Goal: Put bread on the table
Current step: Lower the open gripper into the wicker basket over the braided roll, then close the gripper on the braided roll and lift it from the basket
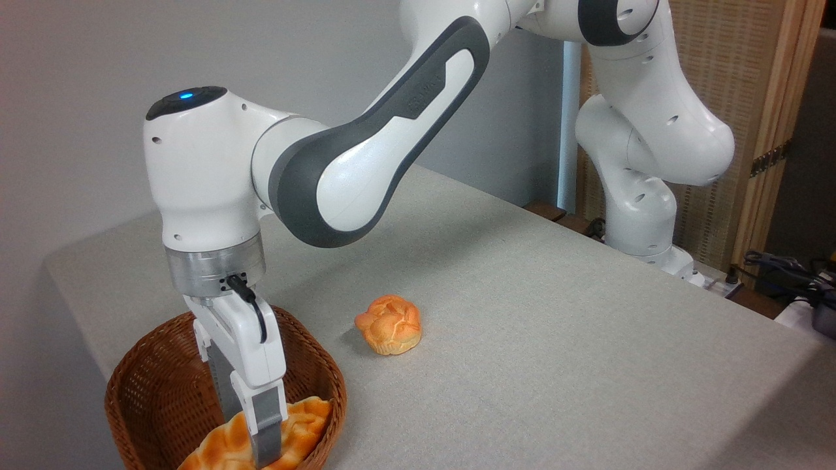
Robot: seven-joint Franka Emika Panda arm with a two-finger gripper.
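— What's at lower left of the frame?
— A wicker basket (153, 391) holding the bread (297, 427): long, golden-orange, pale creases. The gripper (261, 450) is down on it, fingers either side; whether it's clamped, I cannot tell.
— And to the right?
— A small round bun (390, 324) on the table (555, 313), apart from the basket. The arm's base (643, 196) stands upper right.

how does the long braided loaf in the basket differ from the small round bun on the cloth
The long braided golden-orange loaf lies in the brown wicker basket; the small round knotted bun sits on the grey-beige cloth table. The loaf is longer, the bun compact. The gripper is down at the loaf; the bun sits apart. Both are golden-orange.
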